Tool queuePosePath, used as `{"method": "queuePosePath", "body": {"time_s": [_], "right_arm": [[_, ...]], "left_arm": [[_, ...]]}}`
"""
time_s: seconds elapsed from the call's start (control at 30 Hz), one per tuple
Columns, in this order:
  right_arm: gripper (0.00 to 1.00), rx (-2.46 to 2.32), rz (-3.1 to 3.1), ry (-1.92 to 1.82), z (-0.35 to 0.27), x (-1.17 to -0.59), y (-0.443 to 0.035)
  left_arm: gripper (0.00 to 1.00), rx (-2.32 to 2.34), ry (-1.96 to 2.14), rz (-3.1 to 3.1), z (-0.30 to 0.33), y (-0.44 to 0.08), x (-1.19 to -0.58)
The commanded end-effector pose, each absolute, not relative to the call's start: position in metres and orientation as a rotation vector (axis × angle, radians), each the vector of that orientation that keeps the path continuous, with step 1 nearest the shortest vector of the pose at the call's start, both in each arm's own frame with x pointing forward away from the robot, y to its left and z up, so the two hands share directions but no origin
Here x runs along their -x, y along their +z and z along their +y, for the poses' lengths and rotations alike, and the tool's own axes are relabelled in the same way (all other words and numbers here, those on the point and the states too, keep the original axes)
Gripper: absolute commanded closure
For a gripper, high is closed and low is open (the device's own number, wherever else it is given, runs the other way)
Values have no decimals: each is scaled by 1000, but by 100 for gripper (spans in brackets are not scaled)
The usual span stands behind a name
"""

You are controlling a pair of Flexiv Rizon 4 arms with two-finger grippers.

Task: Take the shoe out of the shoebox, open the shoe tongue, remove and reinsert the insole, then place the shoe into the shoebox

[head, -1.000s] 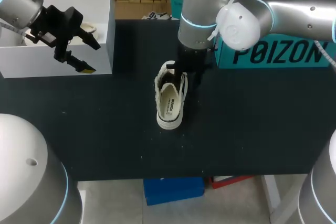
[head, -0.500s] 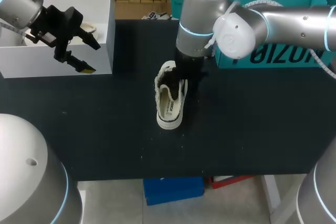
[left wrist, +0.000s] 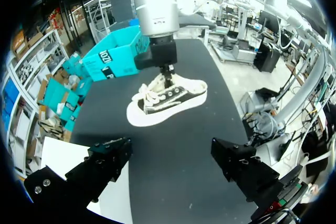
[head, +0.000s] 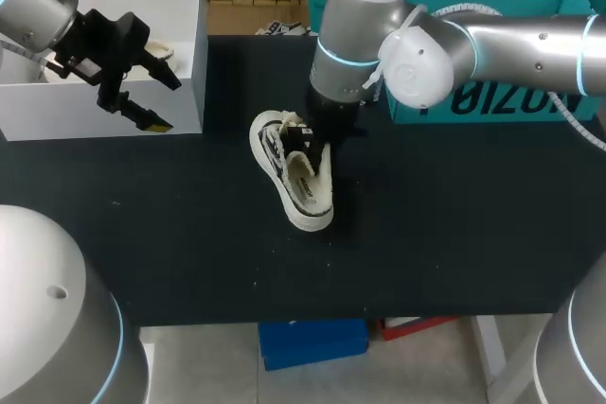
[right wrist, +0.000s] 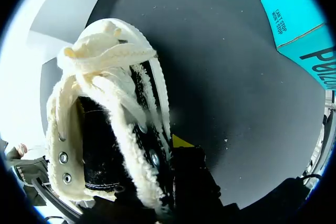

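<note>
A cream-and-black low shoe (head: 289,175) stands leaning a little on its sole mid-table, toe pointing back left. My right gripper (head: 310,141) comes down at its opening and is shut on the shoe's upper edge beside the laces. In the right wrist view one yellow fingertip (right wrist: 181,141) presses the outside of the fuzzy-trimmed black wall (right wrist: 105,129); the other finger is hidden inside. The left wrist view shows the shoe (left wrist: 168,98) ahead of my open left gripper (left wrist: 173,156). That gripper (head: 163,101) hovers at the front of the white shoebox (head: 180,16), holding nothing.
A teal box (head: 492,101) stands at the back right, behind my right arm. The white shoebox occupies the back left corner. Bare black table surface stretches in front of the shoe to the near edge.
My right gripper went down into the shoe's opening and shut on its upper edge. The shoe leaned a little and its toe swung left. My left arm stayed put.
</note>
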State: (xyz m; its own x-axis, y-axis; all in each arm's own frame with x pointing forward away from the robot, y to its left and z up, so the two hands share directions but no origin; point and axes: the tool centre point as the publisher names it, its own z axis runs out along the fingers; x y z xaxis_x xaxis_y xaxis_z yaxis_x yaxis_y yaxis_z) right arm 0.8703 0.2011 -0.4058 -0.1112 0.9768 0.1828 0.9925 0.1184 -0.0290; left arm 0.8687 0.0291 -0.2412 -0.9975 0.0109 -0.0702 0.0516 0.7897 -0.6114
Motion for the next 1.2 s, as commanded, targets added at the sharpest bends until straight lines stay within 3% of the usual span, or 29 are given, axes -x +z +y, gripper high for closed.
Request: {"method": "queuePosePath", "body": {"time_s": [0.03,0.5,0.77,0.93,1.2], "right_arm": [[100,1970,-2231,-156,191,-871,-373],[100,1942,-2342,-94,152,-882,-252],[100,1505,-2627,-100,131,-897,-189],[100,1009,-2823,79,114,-901,-163],[100,1009,-2823,79,114,-901,-163]], "left_arm": [[0,-51,-996,2907,29,-242,-867],[0,-51,-996,2907,29,-242,-867],[0,-51,-996,2907,29,-242,-867],[0,-51,-996,2907,29,-242,-867],[0,-51,-996,2907,29,-242,-867]]}}
